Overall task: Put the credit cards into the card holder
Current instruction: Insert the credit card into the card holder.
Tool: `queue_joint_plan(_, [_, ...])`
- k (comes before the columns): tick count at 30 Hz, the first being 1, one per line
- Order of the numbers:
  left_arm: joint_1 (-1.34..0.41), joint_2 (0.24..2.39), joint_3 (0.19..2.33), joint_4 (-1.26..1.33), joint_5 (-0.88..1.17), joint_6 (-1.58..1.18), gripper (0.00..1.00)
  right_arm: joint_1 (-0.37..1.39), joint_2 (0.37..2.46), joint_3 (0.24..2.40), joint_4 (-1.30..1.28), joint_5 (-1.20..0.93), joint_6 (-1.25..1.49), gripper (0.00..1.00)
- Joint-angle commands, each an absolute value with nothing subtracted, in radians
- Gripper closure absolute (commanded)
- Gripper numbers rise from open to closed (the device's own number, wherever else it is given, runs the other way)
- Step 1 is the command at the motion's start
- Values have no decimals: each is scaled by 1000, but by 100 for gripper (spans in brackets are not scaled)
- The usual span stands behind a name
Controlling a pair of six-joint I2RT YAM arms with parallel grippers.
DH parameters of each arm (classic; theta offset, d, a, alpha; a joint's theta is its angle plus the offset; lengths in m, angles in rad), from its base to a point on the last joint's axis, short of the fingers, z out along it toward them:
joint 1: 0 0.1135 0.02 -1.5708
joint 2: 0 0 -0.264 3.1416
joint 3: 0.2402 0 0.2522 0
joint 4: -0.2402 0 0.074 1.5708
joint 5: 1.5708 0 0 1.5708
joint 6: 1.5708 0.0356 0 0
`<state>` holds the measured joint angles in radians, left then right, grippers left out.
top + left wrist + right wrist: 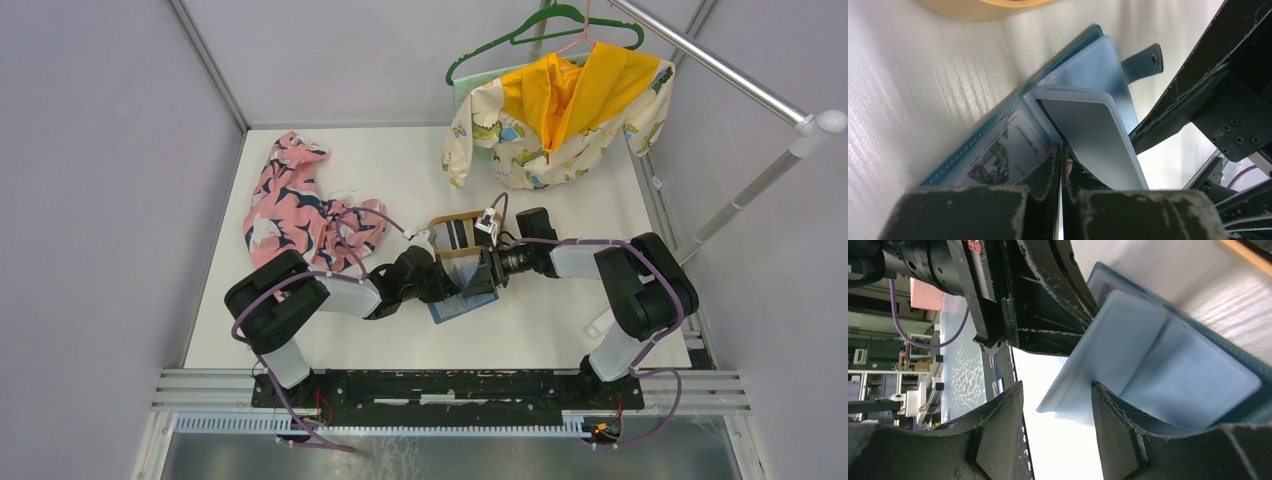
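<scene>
At bench [560, 330] centre: my left claw [1062, 150] pinched shut, nothing visibly held, tips pressing open card holder [1083, 65] flat, likely to expose pockets; my right claw [1057, 390] half open, straddling raised clear sleeve [1128, 355], gripping nothing. 1 card [1015, 150] already pocketed.

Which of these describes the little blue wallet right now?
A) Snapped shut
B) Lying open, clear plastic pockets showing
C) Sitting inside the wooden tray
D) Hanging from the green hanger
B: the wallet lies open on the table, with one clear pocket page lifted up and its snap tab undone.
</scene>
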<state>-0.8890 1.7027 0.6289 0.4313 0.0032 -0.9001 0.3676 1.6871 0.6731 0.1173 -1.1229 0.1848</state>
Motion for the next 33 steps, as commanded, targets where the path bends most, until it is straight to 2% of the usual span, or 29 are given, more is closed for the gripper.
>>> queue_joint_plan(1, [-884, 1693, 590, 394, -5, -903, 96, 400, 1700, 725, 66, -1167, 109, 41])
queue_joint_plan(11, [-882, 1655, 554, 406, -5, -908, 95, 455, 1702, 795, -120, -1066, -102, 43])
queue_joint_plan(20, [-868, 1634, 522, 437, 31, -921, 94, 501, 1704, 829, -128, -1083, -143, 39])
queue_joint_plan(33, [-861, 1575, 499, 431, 36, -929, 87, 501, 1754, 850, -93, -1136, -114, 38])
